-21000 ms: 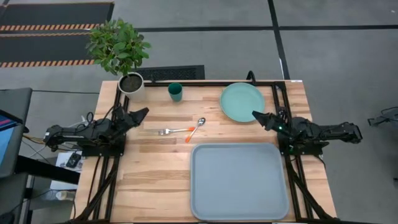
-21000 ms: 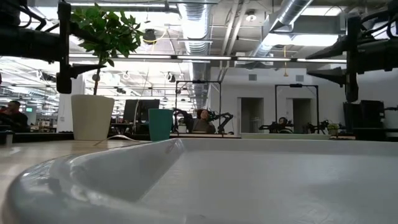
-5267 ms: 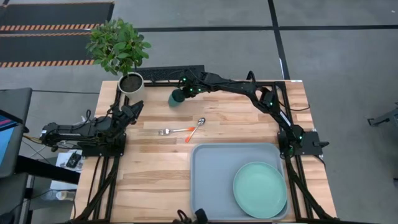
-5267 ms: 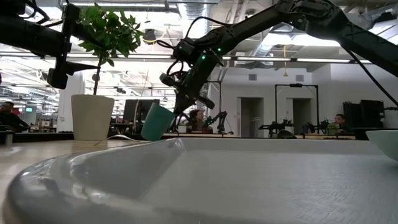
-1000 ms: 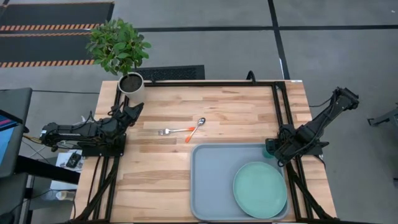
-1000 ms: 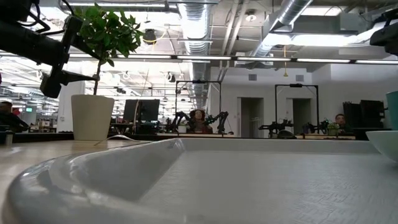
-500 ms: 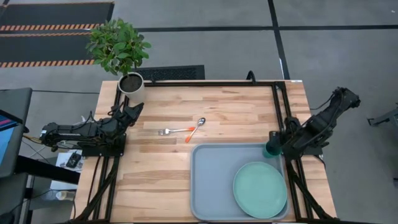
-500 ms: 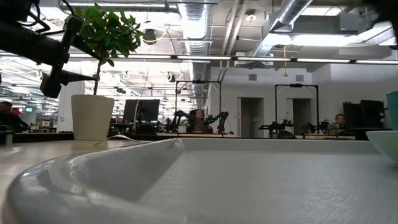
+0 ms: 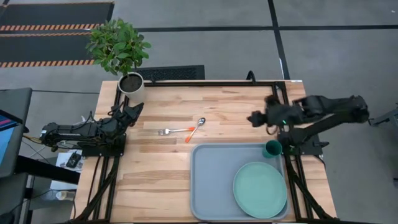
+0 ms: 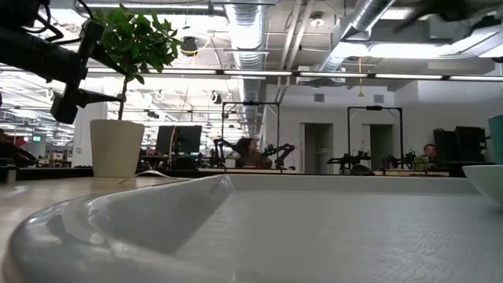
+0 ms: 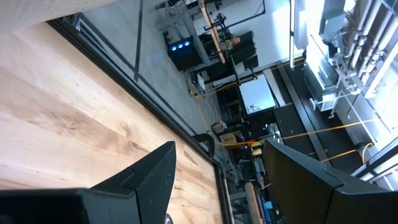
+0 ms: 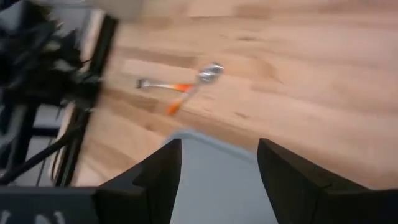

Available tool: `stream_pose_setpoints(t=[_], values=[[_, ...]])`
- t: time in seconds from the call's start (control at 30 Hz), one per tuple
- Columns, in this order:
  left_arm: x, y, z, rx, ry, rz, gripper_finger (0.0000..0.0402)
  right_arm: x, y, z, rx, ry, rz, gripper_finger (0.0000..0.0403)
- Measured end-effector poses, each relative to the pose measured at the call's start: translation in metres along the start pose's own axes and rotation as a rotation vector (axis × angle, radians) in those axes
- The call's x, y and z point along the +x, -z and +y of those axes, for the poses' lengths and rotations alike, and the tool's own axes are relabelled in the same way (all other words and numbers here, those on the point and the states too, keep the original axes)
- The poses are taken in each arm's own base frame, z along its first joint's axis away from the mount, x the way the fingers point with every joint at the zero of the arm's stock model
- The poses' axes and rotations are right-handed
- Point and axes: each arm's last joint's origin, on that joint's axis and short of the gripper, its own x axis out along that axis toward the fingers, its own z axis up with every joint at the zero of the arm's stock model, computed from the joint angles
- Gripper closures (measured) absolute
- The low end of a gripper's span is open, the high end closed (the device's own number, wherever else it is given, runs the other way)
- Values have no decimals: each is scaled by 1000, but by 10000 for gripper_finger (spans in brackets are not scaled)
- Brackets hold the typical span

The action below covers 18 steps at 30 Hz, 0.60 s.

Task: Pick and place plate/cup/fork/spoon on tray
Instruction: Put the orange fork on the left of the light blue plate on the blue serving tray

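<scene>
The grey-blue tray (image 9: 214, 180) lies at the table's near right. The mint-green plate (image 9: 260, 188) lies flat in its near right part. The teal cup (image 9: 272, 149) stands upright at the tray's far right corner and also shows at the low view's right edge (image 10: 497, 140). The fork (image 9: 166, 131) and the spoon (image 9: 198, 126) lie on the wood at mid-table, orange handles together; they also show in the right wrist view (image 12: 186, 84). My right gripper (image 9: 254, 117) hovers open and empty over the wood beyond the tray, pointing toward the table's left. My left gripper (image 9: 138, 108) waits open at the left.
A white pot with a leafy plant (image 9: 130, 83) stands at the table's far left corner. Black frame rails (image 9: 277, 99) run along the table's far and right edges. Bare wood (image 9: 230, 109) lies between the cutlery and my right gripper.
My right gripper has drawn away from the cup, which stays upright at the tray's far right corner. It has gone up and toward the table's far edge and left, turning until it points toward the left.
</scene>
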Motion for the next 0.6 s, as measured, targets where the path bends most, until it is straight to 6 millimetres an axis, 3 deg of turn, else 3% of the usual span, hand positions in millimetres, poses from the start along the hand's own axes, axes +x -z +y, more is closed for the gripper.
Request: stream_pose_setpoints(t=[0.33,0.6], values=[[0,0,0,1,1,3,170,88,-48,34,-331,-143,19,168],[0,0,0,21,1,9,170,169,-71,40,-444,-226,39,168]])
